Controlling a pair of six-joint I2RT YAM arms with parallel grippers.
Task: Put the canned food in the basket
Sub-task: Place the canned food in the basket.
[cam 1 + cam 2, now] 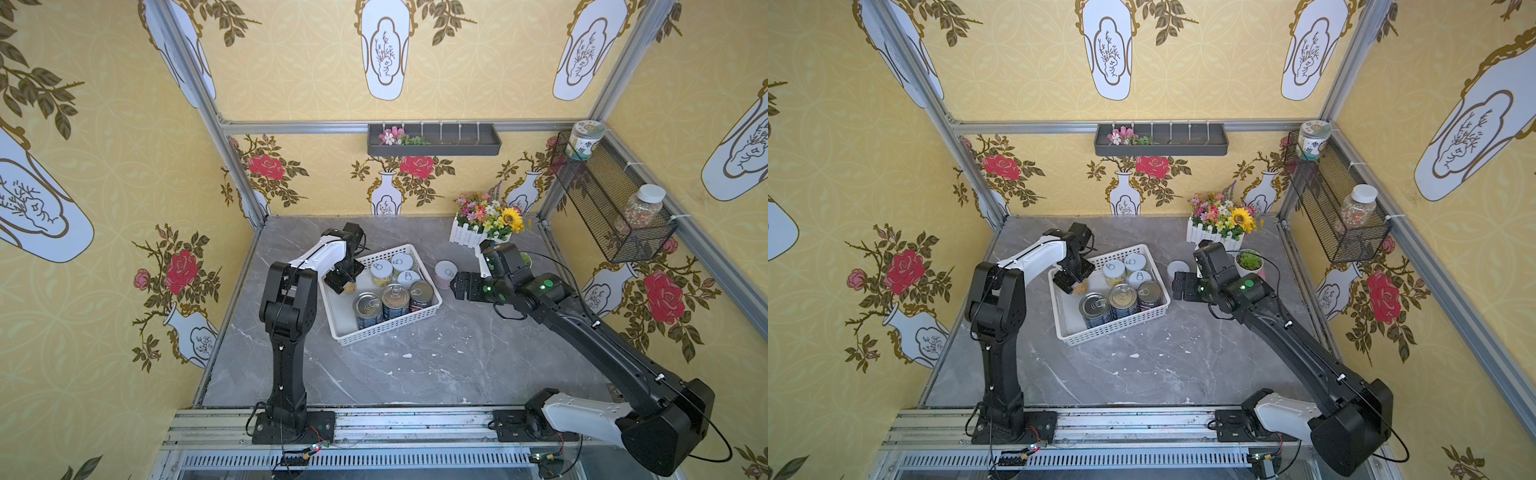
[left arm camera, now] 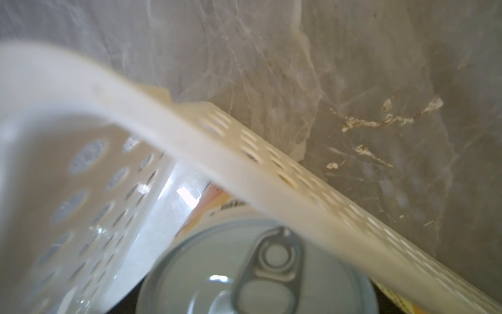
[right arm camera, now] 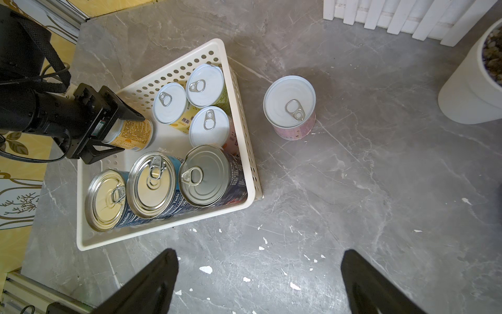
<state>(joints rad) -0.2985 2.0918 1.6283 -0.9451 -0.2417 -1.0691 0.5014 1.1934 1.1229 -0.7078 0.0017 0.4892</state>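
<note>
The white perforated basket (image 1: 386, 328) (image 1: 1113, 332) (image 3: 163, 231) sits mid-table and holds several cans: three white-lidded ones (image 3: 206, 84) at the back and three metal-lidded dark blue ones (image 3: 152, 185) at the front. My left gripper (image 1: 345, 284) (image 3: 119, 130) is shut on a pale yellow can (image 3: 134, 133) (image 2: 217, 271) over the basket's empty left part. A pink can (image 1: 445, 272) (image 3: 290, 108) stands upright on the table just right of the basket. High above the table, my right gripper (image 1: 455, 286) (image 3: 259, 261) is open with nothing between its fingers.
A white pot with a succulent (image 1: 1249, 262) (image 3: 472, 89) stands behind the right arm. A white fence box of flowers (image 1: 486, 224) is at the back right. On the walls hang a black wire-mesh basket with jars (image 1: 611, 208) and a grey tray (image 1: 432, 141).
</note>
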